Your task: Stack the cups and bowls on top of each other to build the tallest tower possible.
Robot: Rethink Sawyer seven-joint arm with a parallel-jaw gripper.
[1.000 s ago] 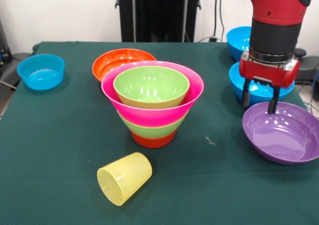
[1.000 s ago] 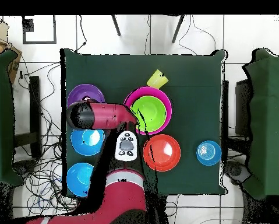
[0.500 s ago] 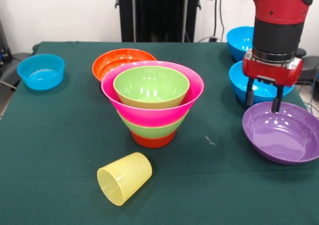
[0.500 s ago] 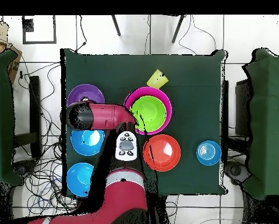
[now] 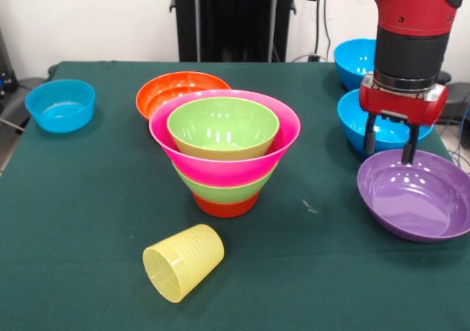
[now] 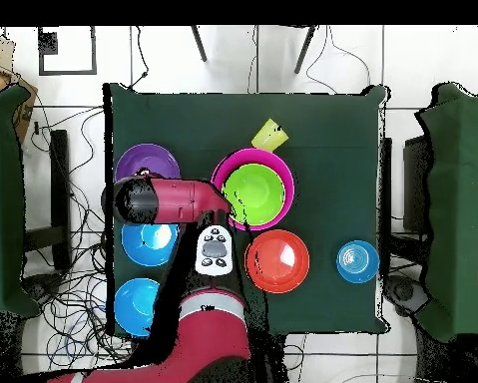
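Far left in the front view, a small blue bowl sits alone near the table edge. Moving along, a pale-yellow ribbed cup lies on its side close to the camera, mouth toward us, and behind it stands the tower: orange base, lime green, flaring pink, another lime green nested on top. A wide orange bowl peeks out just behind it. On the right, the gripper hangs with its fingers spread and empty, straddling the far rim of the purple bowl, with two more blue bowls stacked up the right edge beyond.

The risk I see: a shallow pinch on that glossy, sloping rim could slip, or tip the bowl as it lifts. The purple bowl is also wider than the top green one, so set off-centre it may rock and upset the whole stack. No brands, labels or readable writing show anywhere.
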